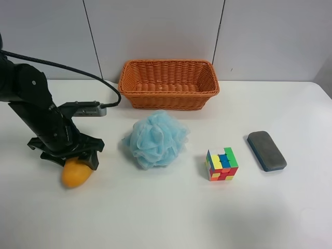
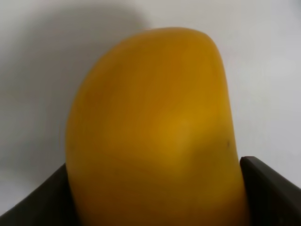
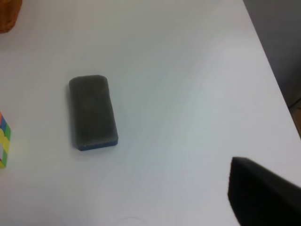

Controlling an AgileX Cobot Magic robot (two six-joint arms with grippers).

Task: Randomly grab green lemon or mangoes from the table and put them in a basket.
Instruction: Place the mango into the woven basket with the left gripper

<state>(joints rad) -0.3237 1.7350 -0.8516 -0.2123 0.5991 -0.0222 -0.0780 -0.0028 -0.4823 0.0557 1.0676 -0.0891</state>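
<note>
One mango [image 1: 76,174] is on the table [image 1: 155,223], way over at the left edge of the overhead view, and the left gripper [image 1: 73,162] is right on top of it. The left wrist camera is basically all mango [image 2: 155,132]: yellow-orange skin fills the shot, with a dark finger [image 2: 270,188] on one side and another on the opposite side. Both look pressed up against the fruit, so I'd call it closed in on the mango. From above, the mango looks like it's sitting on the tabletop, poking out from under the black fingers.

The basket [image 1: 168,101] sits at the back of the table against the wall, well away from the mango, and nothing shows inside it from this angle. Just in front of it is a fluffy light-blue bath pouf [image 1: 155,139]. Next over to the right is a colourful puzzle cube [image 1: 222,164], then a grey board eraser [image 1: 266,150] lying at an angle. None of them touch each other.

The right wrist camera looks down at the eraser [image 3: 92,112], lying flat on the white surface, with a sliver of the cube [image 3: 3,140] at the picture's edge. Only one dark chunk of the right gripper [image 3: 261,195] pokes into that shot, so I can't tell how wide it's spread. It isn't touching anything that I can see.
</note>
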